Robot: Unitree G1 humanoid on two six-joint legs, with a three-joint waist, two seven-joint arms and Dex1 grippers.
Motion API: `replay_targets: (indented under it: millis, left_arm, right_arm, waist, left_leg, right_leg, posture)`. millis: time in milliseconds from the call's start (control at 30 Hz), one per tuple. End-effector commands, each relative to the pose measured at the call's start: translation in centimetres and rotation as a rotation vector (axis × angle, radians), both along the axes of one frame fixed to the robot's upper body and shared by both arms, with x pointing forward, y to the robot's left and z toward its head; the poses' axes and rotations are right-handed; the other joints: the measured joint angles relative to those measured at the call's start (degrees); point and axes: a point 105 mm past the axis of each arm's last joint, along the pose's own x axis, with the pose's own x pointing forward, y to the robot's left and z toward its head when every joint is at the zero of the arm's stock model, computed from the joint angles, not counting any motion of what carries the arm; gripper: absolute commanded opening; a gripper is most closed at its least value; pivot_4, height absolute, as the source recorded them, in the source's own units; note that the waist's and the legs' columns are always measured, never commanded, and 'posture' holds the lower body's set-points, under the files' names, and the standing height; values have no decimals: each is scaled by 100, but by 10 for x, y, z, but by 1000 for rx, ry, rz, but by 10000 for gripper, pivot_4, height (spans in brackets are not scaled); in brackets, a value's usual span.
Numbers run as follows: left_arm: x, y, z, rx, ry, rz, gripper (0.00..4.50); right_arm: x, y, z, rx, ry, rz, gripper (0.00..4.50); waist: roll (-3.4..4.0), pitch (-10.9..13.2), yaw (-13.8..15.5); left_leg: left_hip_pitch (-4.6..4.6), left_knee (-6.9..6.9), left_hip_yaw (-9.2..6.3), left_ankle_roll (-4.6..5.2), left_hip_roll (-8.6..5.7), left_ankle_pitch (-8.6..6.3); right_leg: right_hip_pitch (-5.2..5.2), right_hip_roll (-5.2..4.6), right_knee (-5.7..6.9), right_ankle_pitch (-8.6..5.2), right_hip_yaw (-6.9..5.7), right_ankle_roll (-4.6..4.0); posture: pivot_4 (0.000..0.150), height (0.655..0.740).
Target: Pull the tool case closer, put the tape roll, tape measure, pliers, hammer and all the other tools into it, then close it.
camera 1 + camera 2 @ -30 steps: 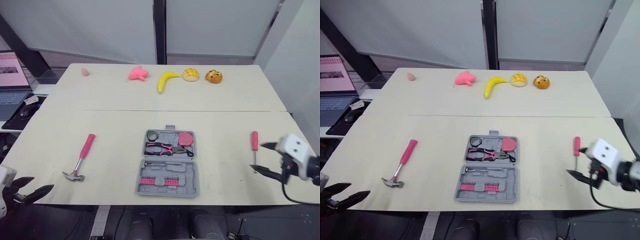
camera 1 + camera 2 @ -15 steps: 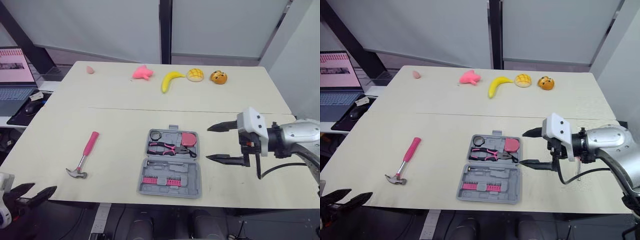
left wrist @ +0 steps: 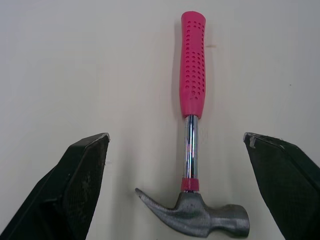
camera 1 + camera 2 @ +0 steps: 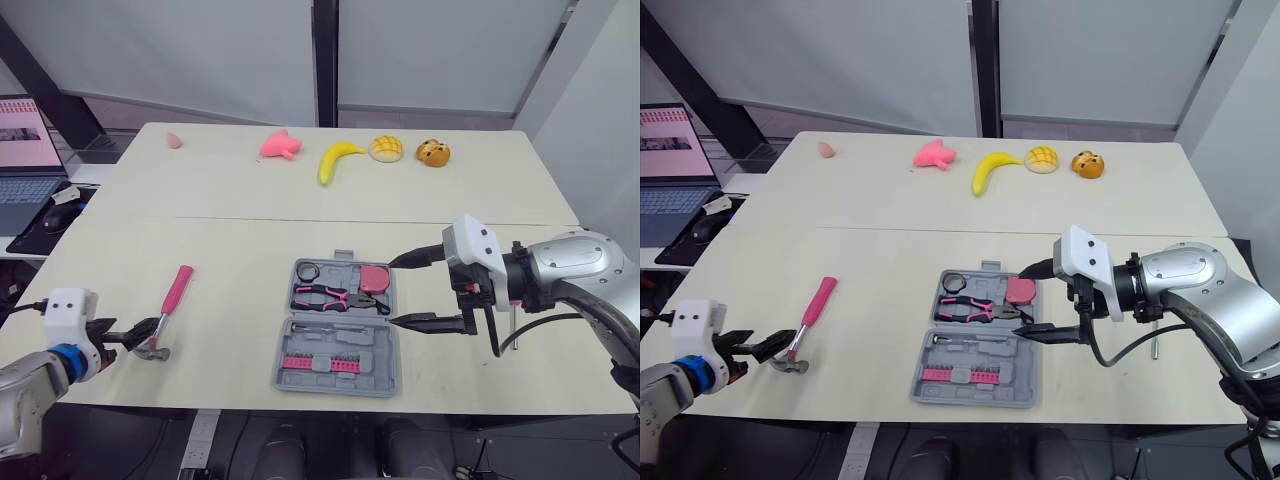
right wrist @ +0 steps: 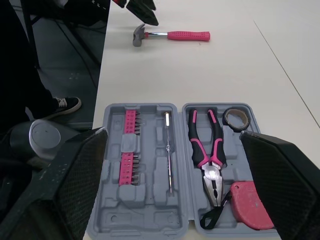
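Left wrist view: the left jaws have come up over the counter (image 4: 250,240) edge and stand wide apart, the hammer (image 3: 190,135) head between them, untouched. The right jaws, also apart and empty, have swung beside the open case (image 5: 111,165). Packing the hammer looks next.

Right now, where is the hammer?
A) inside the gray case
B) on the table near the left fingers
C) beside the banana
B: the hammer lies on the table in front of the open left fingers, outside the case.
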Motion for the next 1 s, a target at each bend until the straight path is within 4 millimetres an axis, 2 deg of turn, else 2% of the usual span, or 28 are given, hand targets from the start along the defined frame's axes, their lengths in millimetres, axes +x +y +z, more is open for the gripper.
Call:
replay_targets:
  millis: [33, 233, 267, 333, 567, 733, 833, 1000]
  left_arm:
    - [10, -3, -5, 4, 17, -4, 44820]
    - [21, -10, -22, -29, 88, 12, 44820]
    - [23, -11, -25, -24, 92, 13, 43010]
    - [25, -16, -31, -35, 114, 0, 38841]
    - [32, -22, -44, -54, 145, -5, 16818]
    - [36, -29, -40, -78, 133, -43, 1613]
    - [36, -35, -30, -88, 107, -75, 509]
    - [28, -59, -11, -106, 73, -153, 509]
  right_arm:
    - [-1, 3, 6, 13, -45, 20, 45000]
    - [-2, 3, 3, 12, -49, 19, 45000]
    - [-2, 3, 2, 12, -50, 19, 45000]
    - [-3, 3, 1, 10, -51, 18, 45000]
    - [-3, -1, -2, 2, -53, 4, 45000]
    - [-4, -4, -3, -5, -53, -11, 45000]
    - [-4, -5, -4, -7, -53, -18, 45000]
    - [-5, -6, -5, -7, -48, -26, 45000]
  waist:
    - [0, 0, 2]
    - [0, 0, 2]
    - [0, 0, 4]
    - [1, 0, 5]
    - [11, -4, 34]
    - [17, -7, 33]
    - [17, -7, 31]
    - [9, -2, 14]
  left_leg:
    - [0, 0, -1, 0, 0, 0]
    - [-1, 0, -1, 0, 0, 0]
    - [-1, 0, -2, 0, -1, 0]
    - [-1, 0, -4, 0, -1, 0]
    - [1, 3, -9, -2, -6, 2]
    - [2, 2, -10, -3, -8, 2]
    - [1, 2, -9, -3, -8, 2]
    - [-6, 1, -10, -3, -8, 2]
  right_leg:
    - [-1, 0, 1, 0, -1, 0]
    - [-1, 0, 1, 0, 0, 1]
    - [-1, 0, 1, 0, -2, 1]
    - [0, 0, 2, 0, -2, 1]
    - [7, -2, 2, 2, -2, 5]
    - [8, -3, 2, 1, -2, 6]
    - [7, -4, 2, 1, -1, 6]
    - [3, -5, 0, 0, -2, 9]
  posture:
    - [1500, 7369]
    - [1500, 7369]
    - [1500, 7369]
    - [1500, 7369]
    - [1500, 7369]
    - [1500, 7369]
    - [1500, 7369]
    - [1500, 7369]
